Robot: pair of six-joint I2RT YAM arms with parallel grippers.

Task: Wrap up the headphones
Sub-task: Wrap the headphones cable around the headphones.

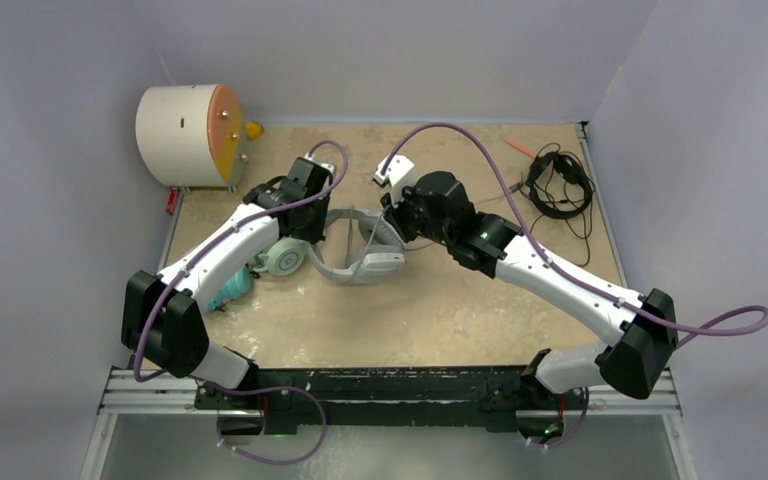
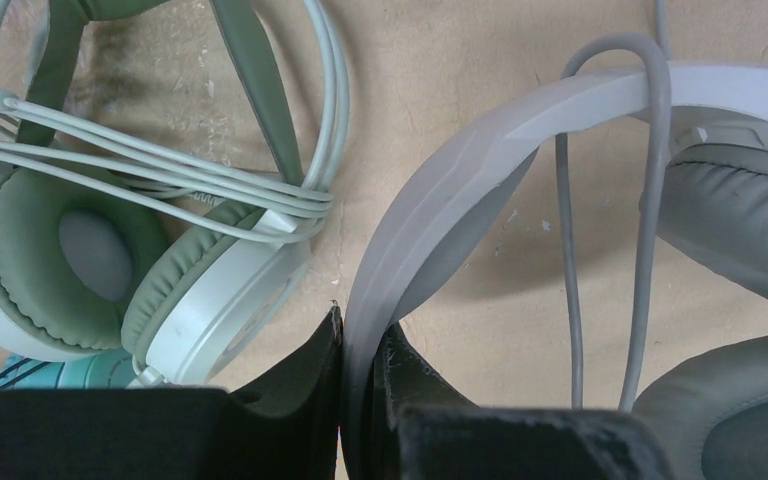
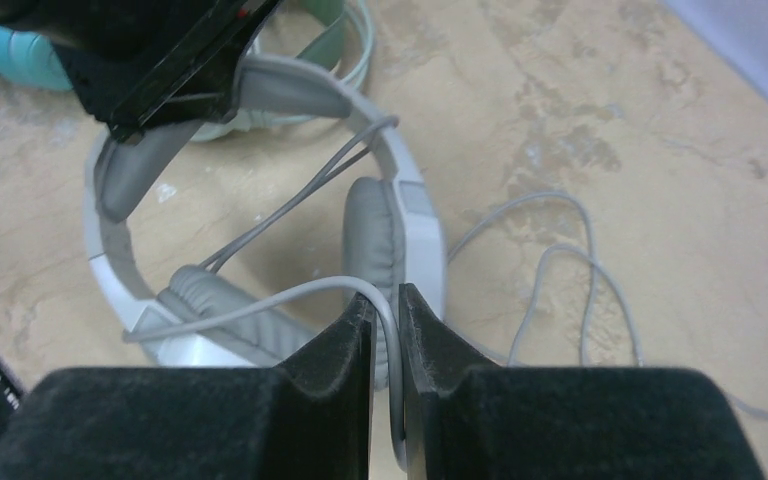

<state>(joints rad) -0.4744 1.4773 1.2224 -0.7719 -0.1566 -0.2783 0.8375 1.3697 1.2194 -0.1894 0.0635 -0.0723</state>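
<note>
The large white-and-grey headset (image 1: 360,262) lies mid-table. My left gripper (image 2: 365,345) is shut on its grey headband (image 2: 440,190); in the top view it (image 1: 312,228) is at the band's left side. My right gripper (image 3: 387,305) is shut on the headset's grey cable (image 3: 260,300), just above an ear cup (image 3: 375,240); in the top view it (image 1: 392,215) is at the right side. The cable loops over the band (image 2: 645,250), and the rest trails loose on the table (image 3: 560,260). The mint-green headset (image 2: 80,250), its cord wound round it, lies left of the band. The teal headset (image 1: 230,290) is partly hidden under my left arm. The thin black headset (image 1: 558,185) lies at the back right.
A cream drum with an orange face (image 1: 185,135) stands at the back left corner. A thin orange stick (image 1: 520,147) lies near the back wall. Grey walls close in the table (image 1: 440,320) on three sides.
</note>
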